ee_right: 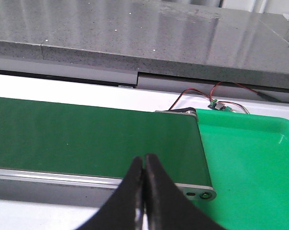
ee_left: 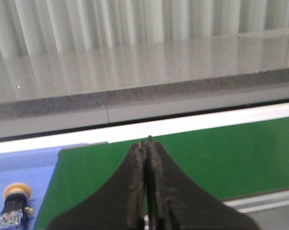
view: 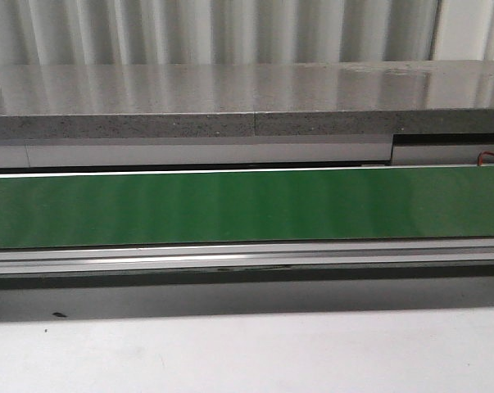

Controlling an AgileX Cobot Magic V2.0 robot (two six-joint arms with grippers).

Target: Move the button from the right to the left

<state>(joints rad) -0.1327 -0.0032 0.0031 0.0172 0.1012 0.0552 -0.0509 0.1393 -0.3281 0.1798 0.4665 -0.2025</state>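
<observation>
1. Left gripper: fingers pressed together, nothing between them, above the left end of the green belt.
2. Right gripper: fingers pressed together, holding nothing, above the belt's right end, near the green tray.
3. Button: yellow cap, black collar, clear-and-blue block; lies on the blue surface just past the belt's left end, apart from the left gripper.
4. Red and black wires behind the tray corner.
5. Front view: only the belt and the grey counter.
</observation>
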